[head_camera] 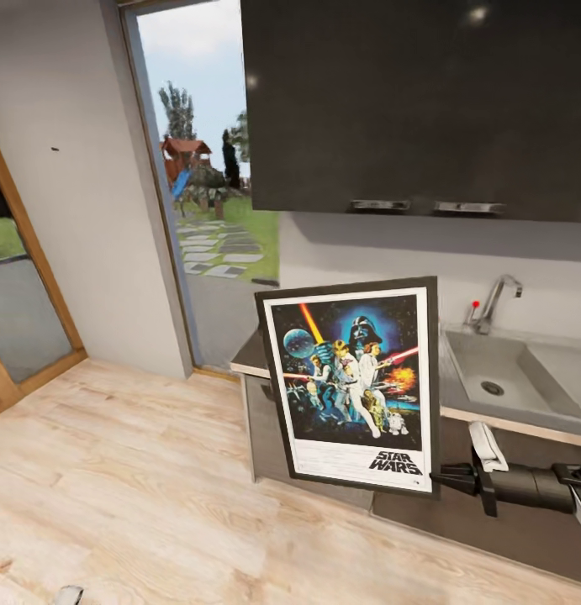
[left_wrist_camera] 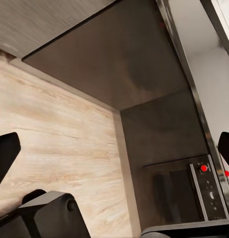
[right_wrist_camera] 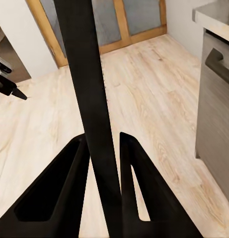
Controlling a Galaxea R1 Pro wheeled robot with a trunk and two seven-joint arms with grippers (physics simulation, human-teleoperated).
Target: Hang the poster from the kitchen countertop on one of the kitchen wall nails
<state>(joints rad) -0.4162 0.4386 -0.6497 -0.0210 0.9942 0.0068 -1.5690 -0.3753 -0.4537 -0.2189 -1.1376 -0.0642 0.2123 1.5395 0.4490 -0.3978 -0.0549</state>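
One poster (head_camera: pixel 351 382) held upright off the worktop (head_camera: pixel 525 416), carried toward a wall nail.
Right tool (head_camera: pixel 448 479) pinches its lower right frame edge; keep it vertical, swing slowly. Left tool (left_wrist_camera: pixel 114 148) gapes empty.

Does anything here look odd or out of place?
Yes: the poster hangs in mid-air before the kitchen countertop, slightly tilted, off any wall. The right gripper pinches its lower right corner; the frame's edge runs between the fingers.
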